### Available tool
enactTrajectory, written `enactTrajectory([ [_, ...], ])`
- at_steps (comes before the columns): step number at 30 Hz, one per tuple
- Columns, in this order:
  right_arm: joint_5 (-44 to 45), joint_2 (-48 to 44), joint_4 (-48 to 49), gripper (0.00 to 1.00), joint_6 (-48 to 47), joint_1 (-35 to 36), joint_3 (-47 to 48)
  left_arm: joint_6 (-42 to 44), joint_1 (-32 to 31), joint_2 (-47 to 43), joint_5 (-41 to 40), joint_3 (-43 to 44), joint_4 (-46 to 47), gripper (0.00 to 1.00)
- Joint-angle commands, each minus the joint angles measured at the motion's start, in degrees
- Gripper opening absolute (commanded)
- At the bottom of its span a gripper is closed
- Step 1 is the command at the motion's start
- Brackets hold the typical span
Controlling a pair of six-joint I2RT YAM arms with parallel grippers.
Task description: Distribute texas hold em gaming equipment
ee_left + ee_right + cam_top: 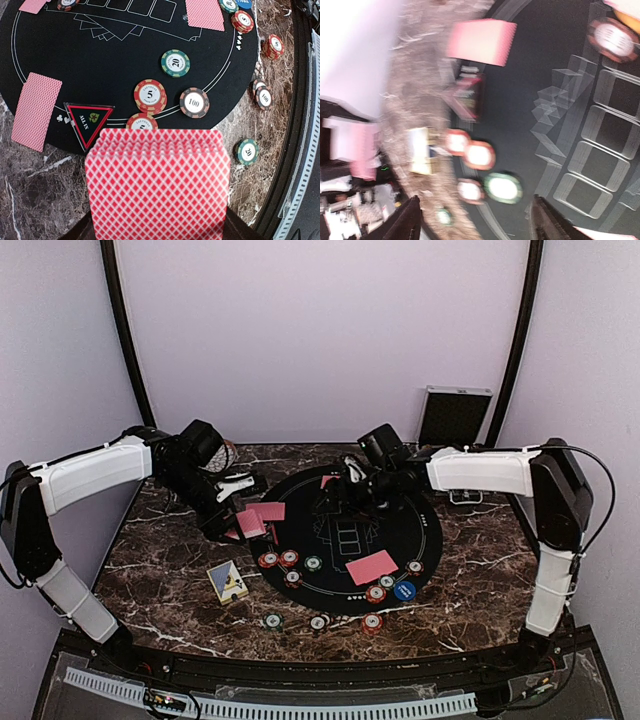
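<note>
My left gripper (233, 512) hovers over the mat's left edge, shut on a fanned stack of red-backed playing cards (157, 185) that hides its fingers. Single cards lie face down on the black round mat (400, 530): one at its left (36, 111), one at the near right (371, 567), one at the far side (328, 481). Poker chips sit near the mat's left rim: a green one (175, 63), two red ones (150, 94) and a brown one (194, 102). More chips (376, 593) lie at the near right. My right gripper (347, 487) hangs over the mat's far middle, open and empty; its wrist view is blurred.
A card box (228, 582) lies on the marble left of the mat. Chips sit on the marble in front of the mat. A black triangular "all in" marker (90, 121) rests at the mat's edge. A silver case (453, 417) stands open at the table's far right.
</note>
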Motion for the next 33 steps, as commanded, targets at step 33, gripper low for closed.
enactTrajectory([
  [33, -17.4, 17.6, 26.1, 0.78, 22.1, 11.1, 15.9, -0.2, 0.3, -1.3, 3.5, 3.1, -1.5, 0.0],
])
